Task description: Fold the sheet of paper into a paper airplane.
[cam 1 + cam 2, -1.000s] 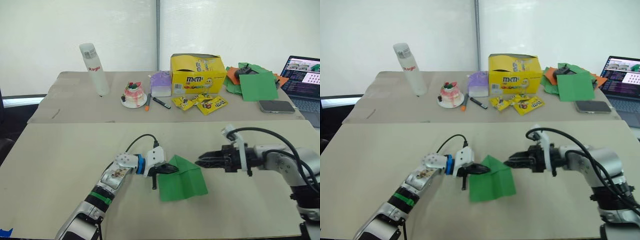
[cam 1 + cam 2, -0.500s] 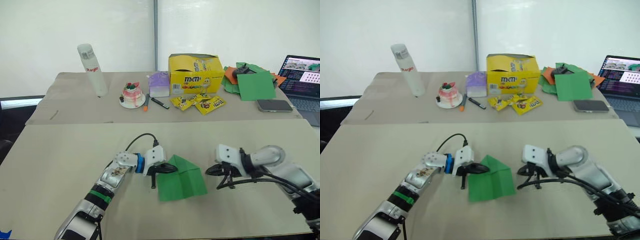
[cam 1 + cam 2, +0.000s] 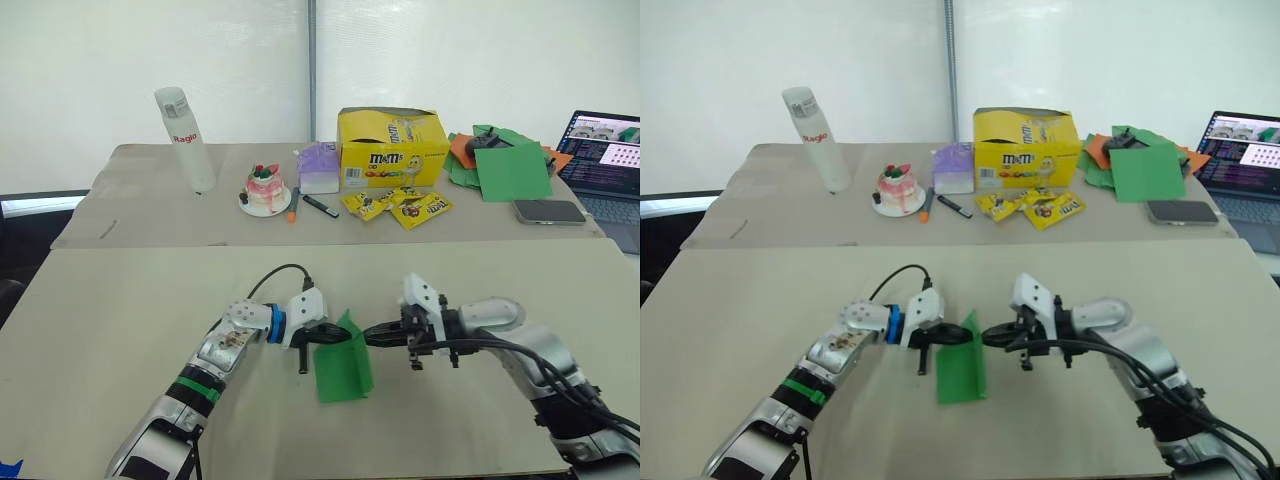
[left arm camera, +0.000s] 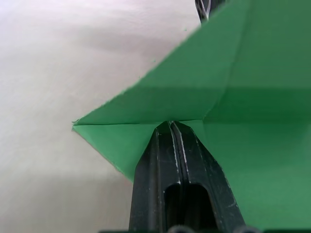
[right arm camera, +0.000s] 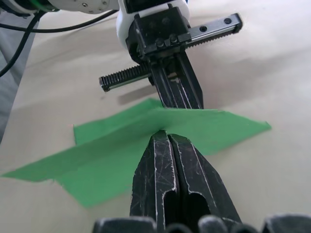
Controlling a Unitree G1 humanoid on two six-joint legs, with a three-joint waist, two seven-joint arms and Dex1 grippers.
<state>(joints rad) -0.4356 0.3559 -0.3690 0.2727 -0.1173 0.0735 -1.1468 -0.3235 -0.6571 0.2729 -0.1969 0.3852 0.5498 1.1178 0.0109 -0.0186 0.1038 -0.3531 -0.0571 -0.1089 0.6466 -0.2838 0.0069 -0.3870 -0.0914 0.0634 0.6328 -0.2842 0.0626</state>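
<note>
- Two pincers clamped on sheet of paper (image 3: pixel 344 362) from opposite sides
- Left pincer (image 3: pixel 333 334) closed on left edge
- Right pincer (image 3: pixel 372 334) closed on raised right flap
- Lower part resting on table (image 3: pixel 120 320)

Both end effectors (image 5: pixel 169 136) pinching green paper (image 5: pixel 112 145)

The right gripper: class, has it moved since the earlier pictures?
Yes. The right gripper has swung toward the robot's left, away from the laptop side, and is now shut on the sheet of paper.
</note>
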